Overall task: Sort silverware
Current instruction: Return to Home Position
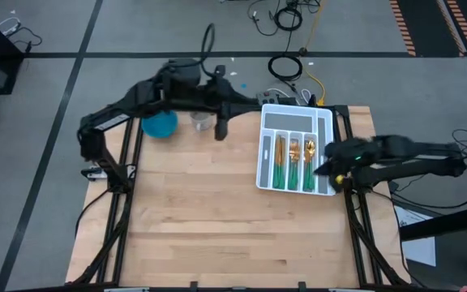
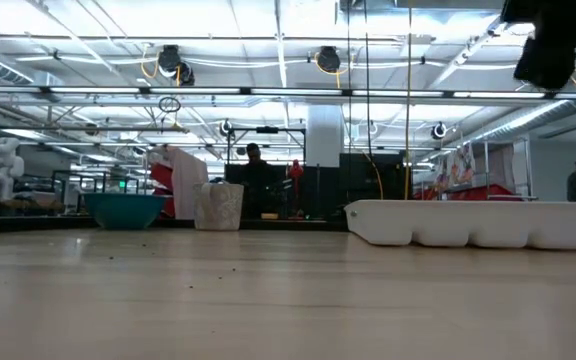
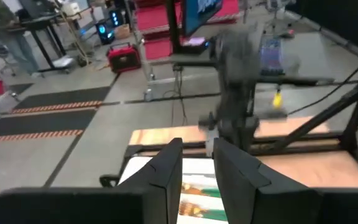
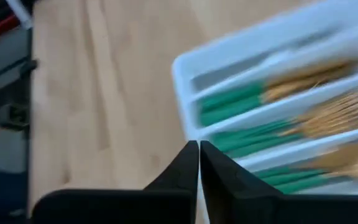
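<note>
Silverware (image 1: 292, 162) lies in the white tray (image 1: 327, 122), likely light, stiff and slick, best pinched mid-handle; left gripper (image 1: 220, 130) jaws narrowly apart, right gripper (image 1: 324, 169) jaws closed, both empty.

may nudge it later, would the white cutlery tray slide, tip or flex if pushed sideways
The white tray sits low and flat on the wooden table, so it would probably slide rather than tip. Its moulded walls look rigid. The silverware lying loose in its slots would likely rattle or shift.
</note>
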